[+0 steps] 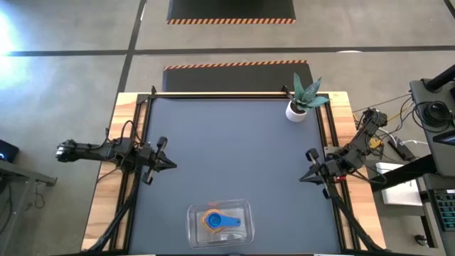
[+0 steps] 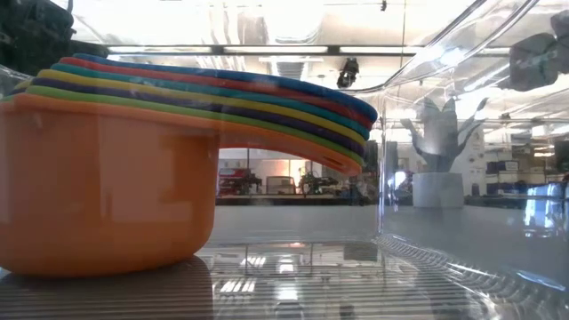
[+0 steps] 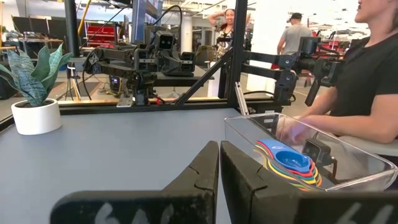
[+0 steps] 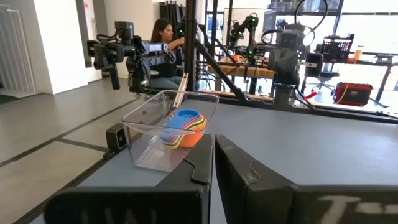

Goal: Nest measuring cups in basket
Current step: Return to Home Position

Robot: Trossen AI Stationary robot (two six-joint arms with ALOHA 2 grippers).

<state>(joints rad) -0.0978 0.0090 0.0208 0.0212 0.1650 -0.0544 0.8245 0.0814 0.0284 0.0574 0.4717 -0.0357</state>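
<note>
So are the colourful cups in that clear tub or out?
In. The nested measuring cups sit inside the walls of the clear basket, seen from above.

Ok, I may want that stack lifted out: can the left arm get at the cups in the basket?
Probably yes: only bare table lies between the left arm and the open-topped basket holding the cups, though its jaws are shut.

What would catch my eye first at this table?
The rainbow stack of nested plastic measuring cups, orange at the bottom and blue on top, sits inside the clear rectangular plastic basket by the lower edge of the dark table in the high view. At either side, the dark left gripper and right gripper are both shut, well clear of the basket. A white pot with a spiky green plant stands at the upper right corner.
</note>
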